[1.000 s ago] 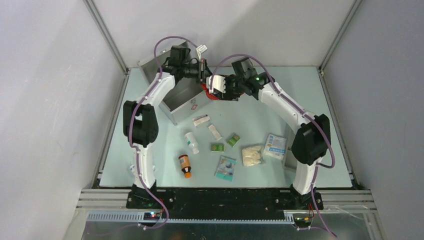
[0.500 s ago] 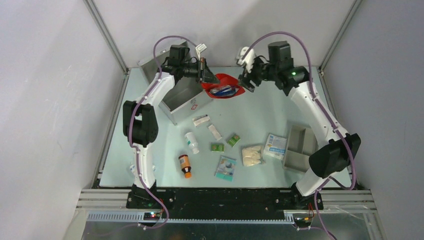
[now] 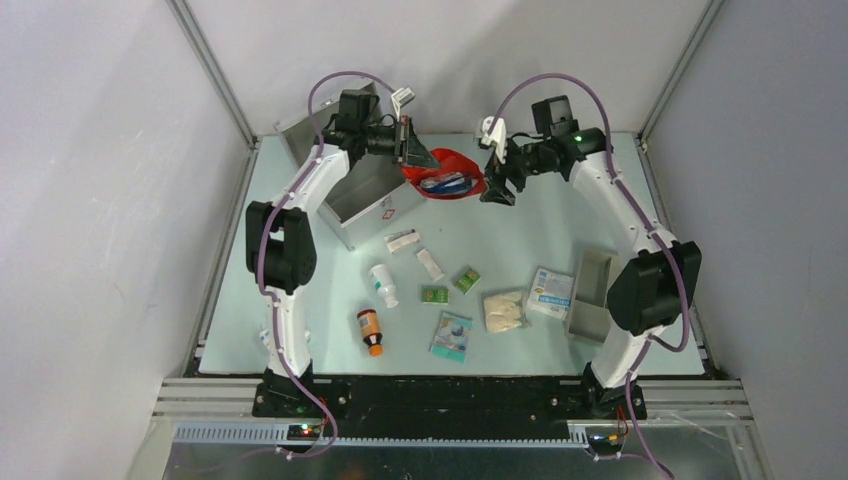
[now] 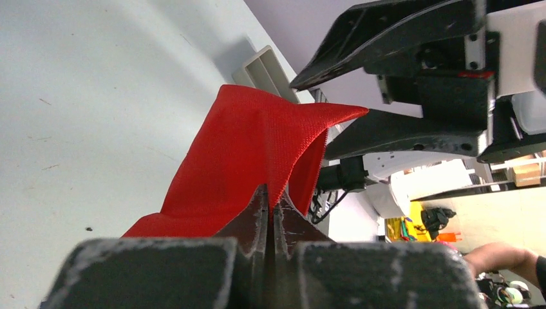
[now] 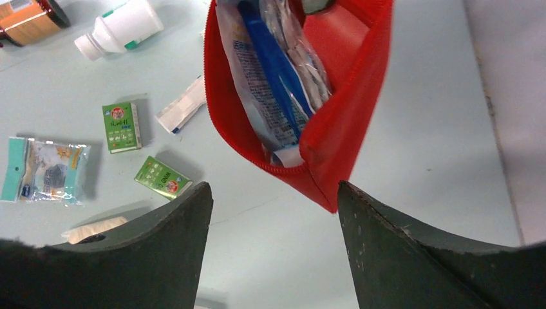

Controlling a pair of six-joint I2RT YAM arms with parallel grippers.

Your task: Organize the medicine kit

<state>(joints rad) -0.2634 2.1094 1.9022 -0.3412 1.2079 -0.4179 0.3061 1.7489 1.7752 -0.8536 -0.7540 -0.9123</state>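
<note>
The medicine kit, a silver case (image 3: pixel 362 205), stands open at the back left of the table. My left gripper (image 3: pixel 414 152) is shut on the edge of a red pouch (image 3: pixel 452 170) and holds it up just right of the case. In the left wrist view the jaws (image 4: pixel 269 201) pinch the red fabric (image 4: pixel 244 148). My right gripper (image 3: pixel 498 186) is open and empty, just right of the pouch. In the right wrist view (image 5: pixel 275 193) it hovers beside the open pouch (image 5: pixel 351 103), which holds blue and white packets (image 5: pixel 270 77).
Loose on the table are a white bottle (image 3: pixel 383 285), an amber bottle (image 3: pixel 370 331), two green boxes (image 3: pixel 434 295), white sachets (image 3: pixel 403 240), a teal packet (image 3: pixel 452 335), a gauze pack (image 3: pixel 504 310) and a blue-white box (image 3: pixel 551 292). A grey divided tray (image 3: pixel 590 295) lies at the right.
My right gripper drew back from the pouch to the right, then dipped down beside its right edge. The left gripper kept hold of the pouch and stayed still.
</note>
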